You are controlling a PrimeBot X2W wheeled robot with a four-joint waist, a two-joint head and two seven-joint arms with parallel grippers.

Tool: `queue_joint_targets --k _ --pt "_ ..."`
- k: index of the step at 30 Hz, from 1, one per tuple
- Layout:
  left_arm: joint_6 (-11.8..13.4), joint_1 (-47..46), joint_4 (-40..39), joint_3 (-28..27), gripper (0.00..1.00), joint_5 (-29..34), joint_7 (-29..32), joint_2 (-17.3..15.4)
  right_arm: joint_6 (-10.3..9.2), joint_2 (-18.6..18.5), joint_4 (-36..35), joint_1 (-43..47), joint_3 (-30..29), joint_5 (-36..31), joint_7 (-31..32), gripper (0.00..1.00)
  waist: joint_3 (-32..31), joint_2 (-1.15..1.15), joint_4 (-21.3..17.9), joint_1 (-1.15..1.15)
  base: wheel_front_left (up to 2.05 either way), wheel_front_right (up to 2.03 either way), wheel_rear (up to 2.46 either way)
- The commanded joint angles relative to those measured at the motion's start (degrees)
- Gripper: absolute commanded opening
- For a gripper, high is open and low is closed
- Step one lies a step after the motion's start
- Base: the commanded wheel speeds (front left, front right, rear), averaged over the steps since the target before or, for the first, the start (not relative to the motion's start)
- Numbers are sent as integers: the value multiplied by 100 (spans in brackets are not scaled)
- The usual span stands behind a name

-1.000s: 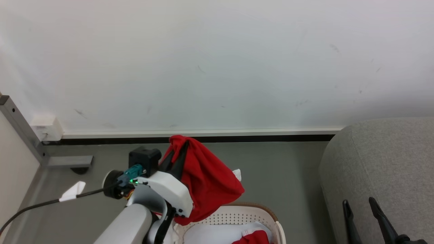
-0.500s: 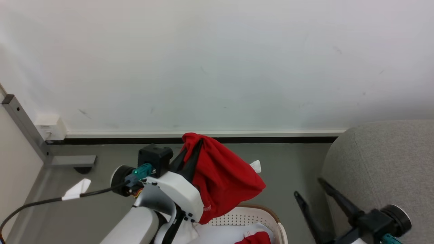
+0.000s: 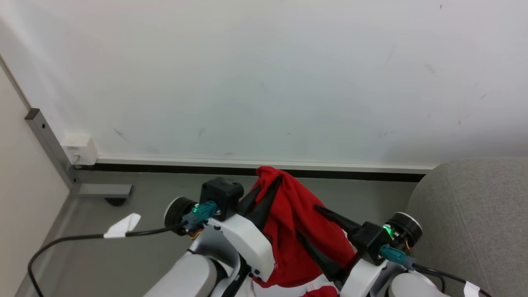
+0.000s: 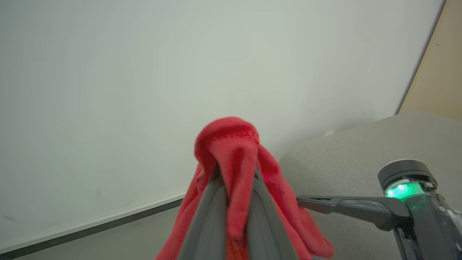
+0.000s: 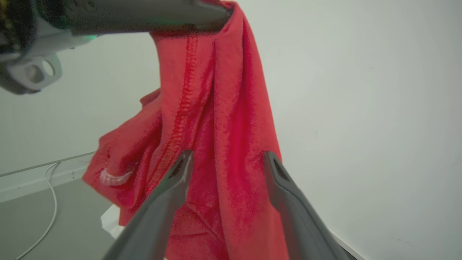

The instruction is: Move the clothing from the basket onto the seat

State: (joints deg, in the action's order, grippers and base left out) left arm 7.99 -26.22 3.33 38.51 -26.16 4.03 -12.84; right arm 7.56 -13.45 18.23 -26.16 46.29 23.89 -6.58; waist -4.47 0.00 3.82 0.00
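The left gripper (image 3: 275, 181) has its fingertips buried under a fold of the red clothing (image 3: 288, 214) and is clamped tight on it. The garment hangs from those tips, and its lower hem shows just above the bottom of the head view. The right gripper (image 3: 306, 220) has its fingers spread, one on each side of the hanging cloth, just below the left gripper's tips. I can't tell whether they touch the fabric. The grey seat (image 3: 474, 214) lies behind the right gripper's wrist, apart from the cloth. Half a second ago the right gripper was out beside the seat, clear of the clothing. It has since swung in around it, while the left keeps its grip.
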Motion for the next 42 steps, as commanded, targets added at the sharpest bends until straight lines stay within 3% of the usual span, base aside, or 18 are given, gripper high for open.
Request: queue_joint_targets --k 1,9,10,11,12,22,23,26,27,34,42 --pt "-31 -61 -35 23 0 37 20 23 -12 34 145 -135 41 28 -66 100 0 0 33 0 0 0 0" --pt "-85 -42 -177 264 0 25 118 150 -12 568 1582 -795 493 306 -321 100 -61 0 193 0 0 0 0" --pt "-80 -56 -176 281 0 36 115 160 -13 618 1730 -830 535 434 -345 94 -64 0 211 0 0 0 0" --pt "-80 -58 -175 292 0 24 110 178 -12 670 1854 -886 597 544 -380 31 -68 0 225 0 0 0 0" --pt "-81 -61 -167 304 0 15 108 188 -12 712 1939 -949 655 655 -407 0 -72 0 238 0 0 0 0" --pt "30 -83 -30 216 0 18 25 96 -12 801 2276 -1363 1058 1511 -727 0 -13 0 208 0 0 0 0" --pt "47 -84 -14 214 5 44 8 86 -12 778 2285 -1383 1082 1554 -753 0 -8 0 199 0 0 0 0" --pt "74 -59 38 213 54 68 -25 65 -12 691 2267 -1427 1120 1702 -805 0 10 0 156 0 0 0 0" --pt "89 -45 47 203 99 53 -30 70 -12 661 2259 -1436 1139 1733 -818 0 13 0 140 0 0 0 0" --pt "135 -4 134 207 100 21 -105 105 -12 376 2194 -1484 1015 1878 -863 0 44 0 -22 0 0 0 0" --pt "187 70 200 166 100 -44 -196 73 -12 -113 1949 -1539 710 1866 -868 0 142 0 -548 0 0 0 0"
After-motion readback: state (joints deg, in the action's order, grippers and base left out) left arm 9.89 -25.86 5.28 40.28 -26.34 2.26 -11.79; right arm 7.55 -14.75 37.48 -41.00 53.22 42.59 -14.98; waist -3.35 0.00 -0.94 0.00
